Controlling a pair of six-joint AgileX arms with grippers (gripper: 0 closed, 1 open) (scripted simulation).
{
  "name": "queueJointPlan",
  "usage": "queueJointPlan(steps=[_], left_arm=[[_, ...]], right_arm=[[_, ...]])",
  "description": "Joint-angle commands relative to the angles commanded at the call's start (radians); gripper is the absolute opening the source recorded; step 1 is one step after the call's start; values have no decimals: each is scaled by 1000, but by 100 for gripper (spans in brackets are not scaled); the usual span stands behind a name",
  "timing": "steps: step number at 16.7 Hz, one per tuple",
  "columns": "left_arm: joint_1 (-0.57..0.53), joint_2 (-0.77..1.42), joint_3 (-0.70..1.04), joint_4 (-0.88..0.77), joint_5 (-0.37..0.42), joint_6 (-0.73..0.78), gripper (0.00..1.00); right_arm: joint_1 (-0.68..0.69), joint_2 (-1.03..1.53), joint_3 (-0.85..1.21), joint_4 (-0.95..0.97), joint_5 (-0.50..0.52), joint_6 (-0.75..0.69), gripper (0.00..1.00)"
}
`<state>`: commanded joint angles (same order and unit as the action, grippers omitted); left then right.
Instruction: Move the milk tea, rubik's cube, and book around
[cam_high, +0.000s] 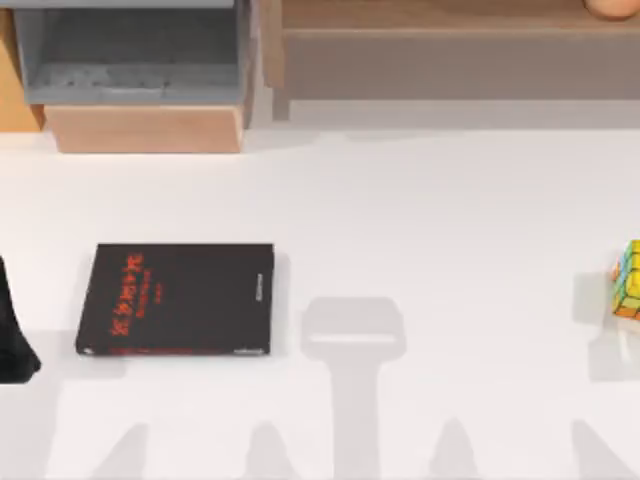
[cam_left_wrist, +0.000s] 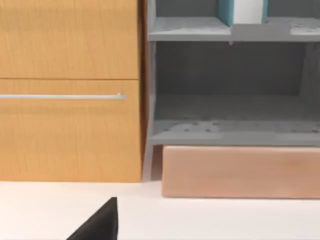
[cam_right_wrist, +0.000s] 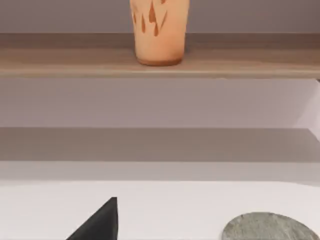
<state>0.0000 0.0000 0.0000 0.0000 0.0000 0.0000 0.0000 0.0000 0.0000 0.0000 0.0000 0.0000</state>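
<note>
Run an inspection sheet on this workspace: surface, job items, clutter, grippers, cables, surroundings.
Surface: white table, bare in the middle.
Job's things: book flat at the table's left, black cover up; rubik's cube at the right edge; milk tea upright on the wooden shelf.
Clutter: grey round stone-like disc on the table in the right wrist view.
Grippers: left arm parked at the left edge; fingers not judged.
Cables: nothing seen.
Surroundings: wooden cabinet with a handle, grey shelving unit beside it.

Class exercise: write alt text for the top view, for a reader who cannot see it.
A black book with red characters lies flat on the white table, left of centre. A rubik's cube sits at the right edge; a wooden shelf runs along the back.
</note>
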Motion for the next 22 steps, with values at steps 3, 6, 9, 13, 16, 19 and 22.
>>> queueJointPlan(steps=[3,6,9,13,16,19,22], left_arm=[[0,0,0,0,0,0,100],[0,0,0,0,0,0,100],[0,0,0,0,0,0,100],[0,0,0,0,0,0,100],[0,0,0,0,0,0,100],[0,0,0,0,0,0,100],[0,0,0,0,0,0,100]], right_arm=[[0,11,7,7,1,0,100],[6,105,72,64,10,-2,100],[19,296,184,165,23,-3,100],[39,679,374,335,47,1,100],[53,1002,524,468,67,7,100],[66,1291,664,594,87,13,100],[77,1523,788,705,104,15,100]])
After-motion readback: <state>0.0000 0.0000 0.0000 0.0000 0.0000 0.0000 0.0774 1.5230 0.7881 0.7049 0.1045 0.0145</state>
